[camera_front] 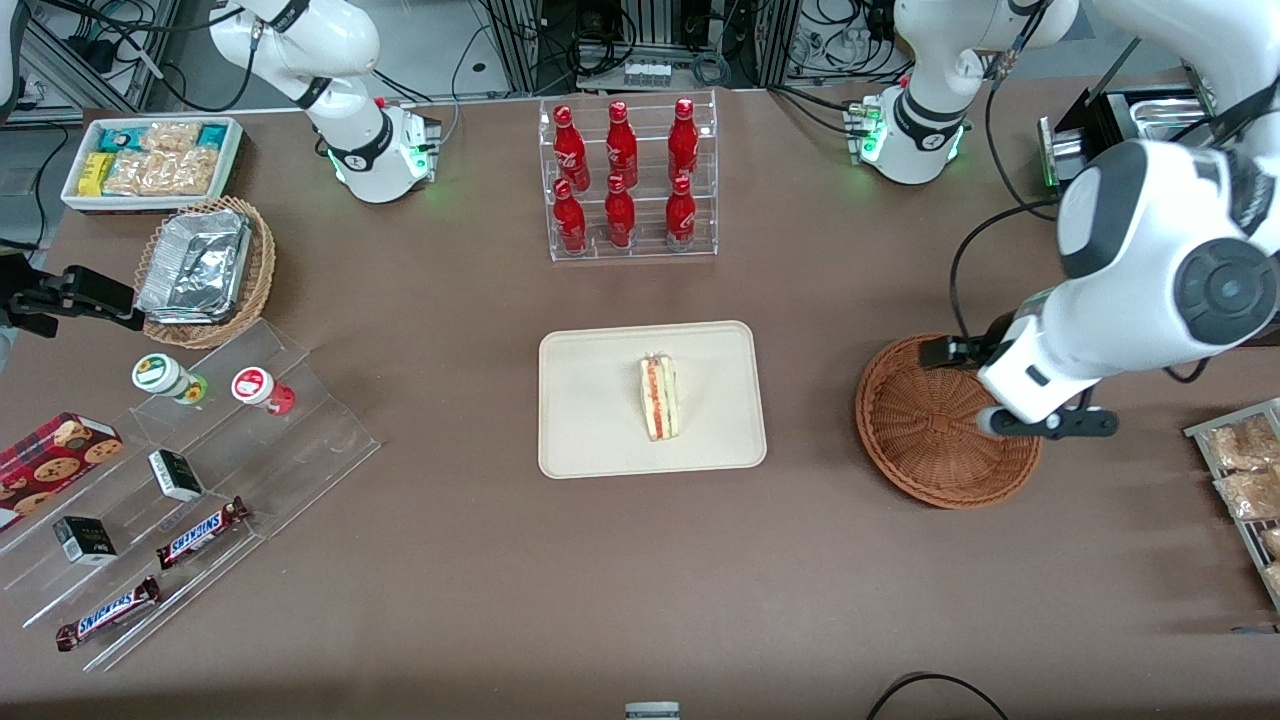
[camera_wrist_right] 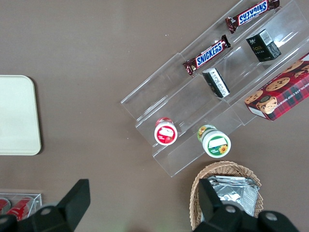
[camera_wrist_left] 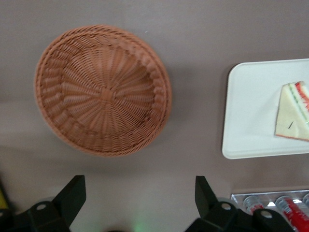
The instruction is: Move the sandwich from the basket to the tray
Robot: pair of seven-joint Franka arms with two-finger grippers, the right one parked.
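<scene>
While the sandwich [camera_front: 659, 398] lies on the cream tray [camera_front: 590, 440] near the middle of the brown table [camera_front: 480, 580], the working arm's gripper [camera_wrist_left: 140, 195] hangs above the table beside the round reddish-brown basket [camera_front: 925, 445], its two dark fingers [camera_wrist_left: 72, 195] spread wide apart with nothing between them. The sandwich is a pale triangular wedge with a red-orange and green filling stripe along its cut edge, and it rests inside the tray's low rim, slightly off centre toward the working arm's end. The basket stands on the table well apart from the tray, toward the working arm's end, and the wrist view looks straight down into its woven bowl, which holds nothing. In the front view the white arm partly overlaps the basket's rim. Farther from the front camera than the tray stands a clear rack of red bottles [camera_front: 625, 175]. Toward the parked arm's end of the table there are a lighter wicker basket with foil containers [camera_front: 200, 270], a white bin of snack packets [camera_front: 150, 160], and a stepped clear stand [camera_front: 200, 500] carrying two small round-lidded cups, small dark boxes and Snickers bars [camera_front: 200, 533], with a red cookie box [camera_front: 50, 455] just beside it.
</scene>
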